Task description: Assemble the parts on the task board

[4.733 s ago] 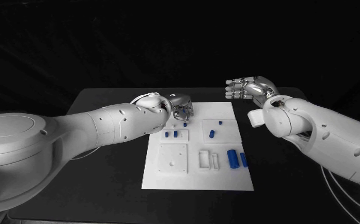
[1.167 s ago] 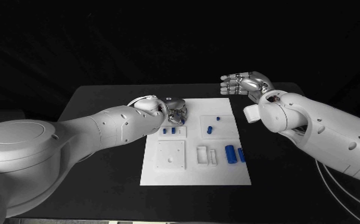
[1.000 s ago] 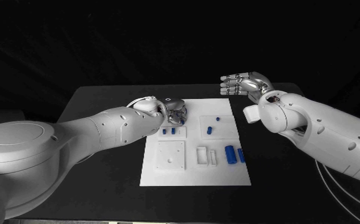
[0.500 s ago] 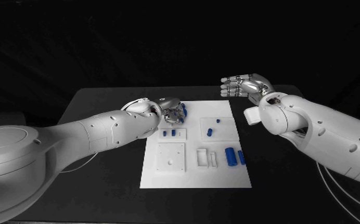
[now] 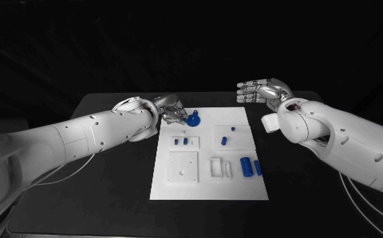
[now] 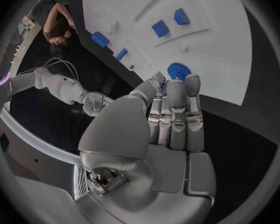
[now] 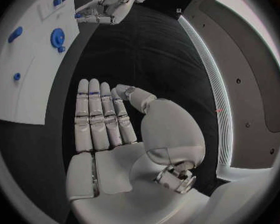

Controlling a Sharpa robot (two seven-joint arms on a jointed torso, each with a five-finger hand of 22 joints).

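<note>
The left robot hand [image 5: 171, 112] has moved back over the flat white task board [image 5: 209, 191] toward the board's far left corner, and it now sits at that edge with its fingers closed, most likely holding a blue part. Where it hovered half a second ago, a round blue disc-shaped part [image 5: 194, 120] now lies uncovered on the board's far left area, just beside the fingertips; the left wrist view shows the same disc [image 6: 179, 70] just past the fingers [image 6: 176, 109]. The right robot hand [image 5: 261, 91] stays raised over the black desk [image 5: 112, 193] beyond the board's far right corner, well apart from the parts, fingers extended together and empty [image 7: 109, 119]. Two small blue pegs [image 5: 182, 141] stand in a recessed square below the disc, and two more small blue pieces [image 5: 226, 136] sit in the square to their right. Nearer the robot, two larger blue cylinders [image 5: 250, 166] lie side by side near the board's right edge, next to white upright brackets [image 5: 221, 167]. Nothing blocks the way to any of them.
</note>
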